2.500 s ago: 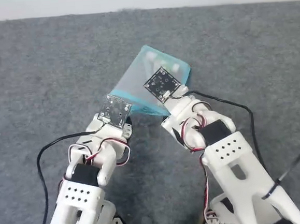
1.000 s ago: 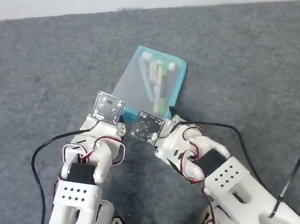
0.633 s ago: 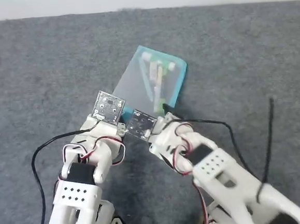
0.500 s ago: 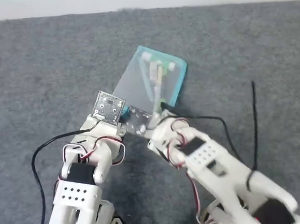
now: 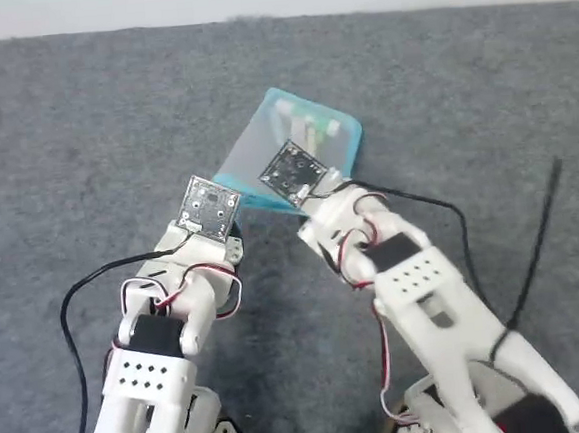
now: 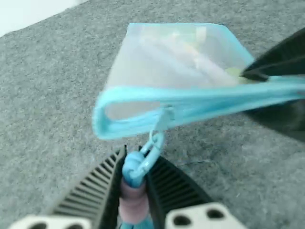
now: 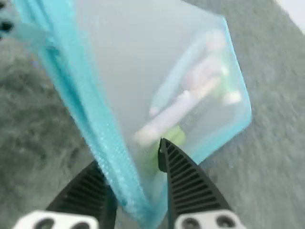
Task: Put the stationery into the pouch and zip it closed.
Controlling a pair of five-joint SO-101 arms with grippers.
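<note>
Frosted, see-through pouch (image 6: 176,62) with a soft turquoise trim hangs just ahead of the left claw (image 6: 136,167), whose ribbed black jaws are squeezed tight on the little blue zipper pull (image 6: 151,143), and there's the grey felt-like mat (image 5: 63,144) underneath! Right claw (image 7: 136,157) sits narrowly parted, clamped across the pouch's zip edge, with the slim round pens and markers (image 7: 190,100) inside, just past its tips. Both arms stretch forward side by side, wrists angled in towards each other, meeting at the pouch's near edge
</note>
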